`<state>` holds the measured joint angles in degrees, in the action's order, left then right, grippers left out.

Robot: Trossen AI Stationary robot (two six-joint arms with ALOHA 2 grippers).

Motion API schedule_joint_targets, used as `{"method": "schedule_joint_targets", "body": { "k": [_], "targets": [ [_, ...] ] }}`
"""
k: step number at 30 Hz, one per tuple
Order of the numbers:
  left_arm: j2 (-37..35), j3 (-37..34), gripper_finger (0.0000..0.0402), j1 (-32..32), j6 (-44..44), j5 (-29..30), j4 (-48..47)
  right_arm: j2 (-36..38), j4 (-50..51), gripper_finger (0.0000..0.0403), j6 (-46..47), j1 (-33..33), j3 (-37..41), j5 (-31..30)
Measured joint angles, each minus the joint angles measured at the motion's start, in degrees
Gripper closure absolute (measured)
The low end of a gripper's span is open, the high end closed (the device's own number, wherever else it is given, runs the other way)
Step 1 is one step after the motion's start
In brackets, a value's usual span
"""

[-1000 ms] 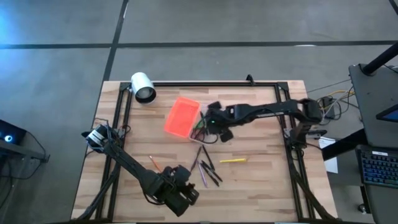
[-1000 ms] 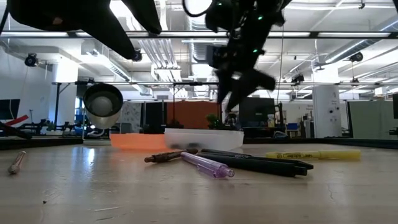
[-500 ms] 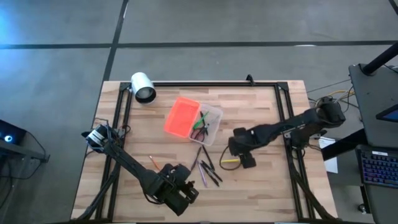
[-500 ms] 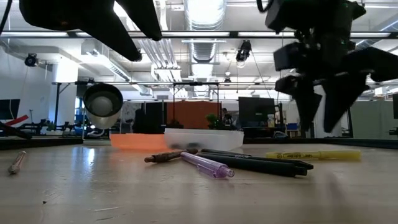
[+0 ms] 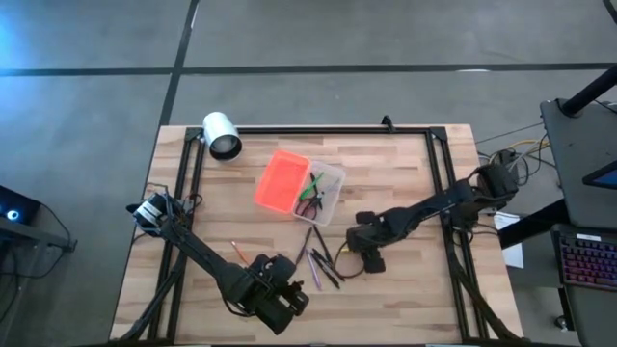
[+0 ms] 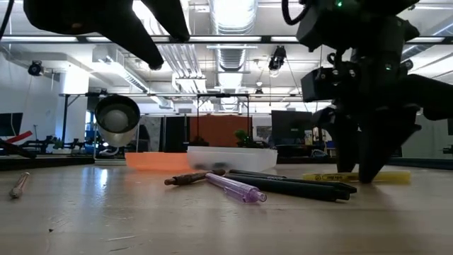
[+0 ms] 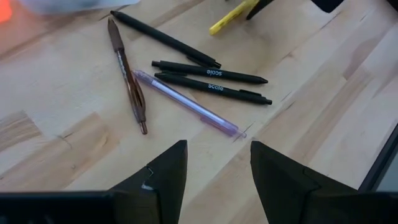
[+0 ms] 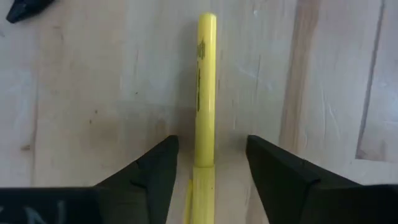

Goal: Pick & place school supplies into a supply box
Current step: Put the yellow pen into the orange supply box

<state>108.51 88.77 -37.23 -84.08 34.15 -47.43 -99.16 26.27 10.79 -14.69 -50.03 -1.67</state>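
Note:
The yellow-green highlighter [image 8: 206, 87] lies flat on the table, right of several thin dark pens [image 5: 323, 265]. My right gripper [image 8: 210, 142] is open and low over it [image 5: 364, 255]. One finger stands on each side of its barrel, the fingers lying along it, with gaps showing. In the low view the fingertips [image 6: 357, 166] reach nearly down to the tabletop. The supply box has an orange lid [image 5: 282, 182] lying open and a clear tray [image 5: 326, 188]. Dark-handled scissors [image 5: 310, 202] sit in the tray. An orange pencil [image 5: 240, 252] lies left of the pens. My left gripper [image 7: 217, 149] is open and waits near the table's near edge [image 5: 278, 299].
A white cylinder [image 5: 222, 135] lies at the far left corner. Black pens [image 7: 208, 78], a clear purple pen [image 7: 186, 102] and a brown pen [image 7: 127, 74] are clustered between the two grippers. A black frame [image 5: 318, 129] runs along the table's edges. Bare wood shows right of the highlighter.
My right gripper has moved from above the supply box toward the table's near edge and somewhat right. It has then come down over the highlighter until its fingers stand on either side of it near the tabletop. The supplies have not moved.

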Motion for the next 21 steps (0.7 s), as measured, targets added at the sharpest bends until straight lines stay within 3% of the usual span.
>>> {"method": "schedule_joint_targets", "body": {
  "k": [9, 16, 21],
  "targets": [
    [0.0, 0.0, 0.0243, 0.0, -1.1, 0.0, 0.5, -0.7, -0.8, 0.0378, -4.9, 1.7, 0.3, -9.0],
    [0.0, 0.0, 0.0243, -0.1, -1.1, 0.0, 0.5, 7.6, 7.4, 0.0384, -11.0, 5.2, -1.9, -10.1],
    [0.0, 0.0, 0.0243, -0.1, -1.0, 0.0, 0.5, 16.1, 5.8, 0.0384, -26.8, 9.5, -7.2, -13.3]
  ]
}}
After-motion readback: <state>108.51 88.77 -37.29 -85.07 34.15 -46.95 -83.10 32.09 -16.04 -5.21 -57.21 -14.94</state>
